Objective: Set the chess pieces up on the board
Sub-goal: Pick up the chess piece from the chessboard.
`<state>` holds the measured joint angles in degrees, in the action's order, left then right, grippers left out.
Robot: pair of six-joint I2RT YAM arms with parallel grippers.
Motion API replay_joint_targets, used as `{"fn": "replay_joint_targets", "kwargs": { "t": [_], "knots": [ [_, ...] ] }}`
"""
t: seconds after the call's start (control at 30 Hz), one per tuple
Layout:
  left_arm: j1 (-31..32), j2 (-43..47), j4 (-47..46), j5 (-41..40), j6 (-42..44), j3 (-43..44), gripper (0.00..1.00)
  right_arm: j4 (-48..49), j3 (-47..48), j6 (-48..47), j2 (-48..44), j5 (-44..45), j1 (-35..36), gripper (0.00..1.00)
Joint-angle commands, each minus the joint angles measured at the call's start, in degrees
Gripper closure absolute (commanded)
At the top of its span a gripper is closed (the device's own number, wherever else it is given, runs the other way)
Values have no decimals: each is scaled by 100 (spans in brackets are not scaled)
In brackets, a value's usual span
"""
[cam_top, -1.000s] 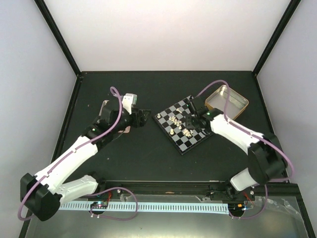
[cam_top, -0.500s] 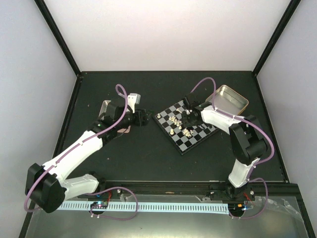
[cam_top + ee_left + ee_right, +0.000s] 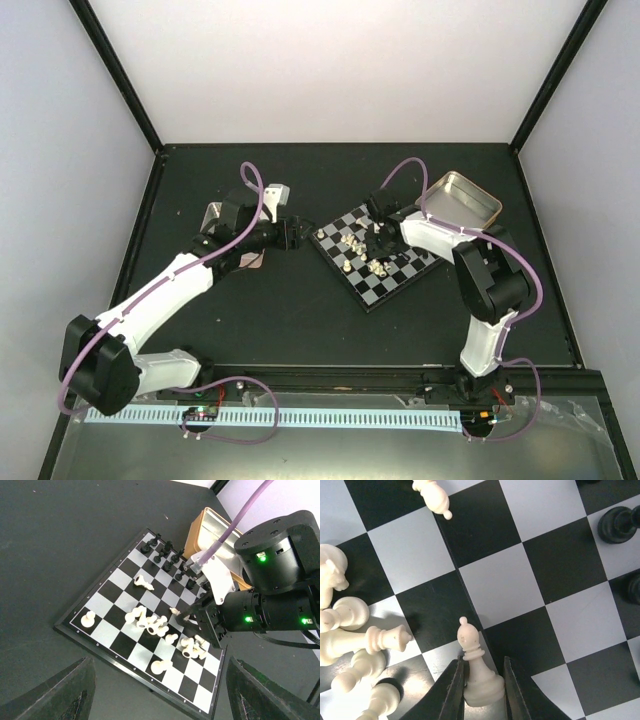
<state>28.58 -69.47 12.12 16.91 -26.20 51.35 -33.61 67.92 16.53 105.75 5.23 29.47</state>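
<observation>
The board (image 3: 392, 281) lies at mid-table, turned diagonally. Several cream-white chess pieces (image 3: 150, 622) lie toppled in a heap on its middle squares, and they also show in the right wrist view (image 3: 350, 635). A white pawn (image 3: 88, 619) stands near the board's corner. Black pieces (image 3: 165, 550) stand in a row along the far edge, and one shows in the right wrist view (image 3: 615, 525). My right gripper (image 3: 378, 238) is over the board, shut on a cream-white bishop (image 3: 477, 672) held tipped on its side, right at the squares. My left gripper (image 3: 290, 232) is open and empty, off the board's left side.
An open silver tin (image 3: 458, 203) sits just beyond the board's right corner, also seen in the left wrist view (image 3: 210, 535). A second tin (image 3: 215, 218) lies under the left arm at the left. Black frame posts stand at the table's back corners.
My right arm has folded in, its elbow swinging left and back, and its gripper shifted slightly toward the board's far side. My left gripper moved a little closer to the board.
</observation>
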Motion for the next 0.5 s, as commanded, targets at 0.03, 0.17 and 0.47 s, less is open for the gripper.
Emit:
{"fn": "replay_joint_targets", "kwargs": {
  "t": [0.03,0.17,0.47],
  "knots": [
    [-42,31,27,272,-80,204,28,125,-10,-61,-120,238,-30,84],
    [-38,118,-99,495,-184,82,28,692,-280,-107,-637,233,-32,86],
    [-46,541,-654,1443,-695,-277,27,2306,-1418,-392,-2384,-1858,-26,87]
  ]
}}
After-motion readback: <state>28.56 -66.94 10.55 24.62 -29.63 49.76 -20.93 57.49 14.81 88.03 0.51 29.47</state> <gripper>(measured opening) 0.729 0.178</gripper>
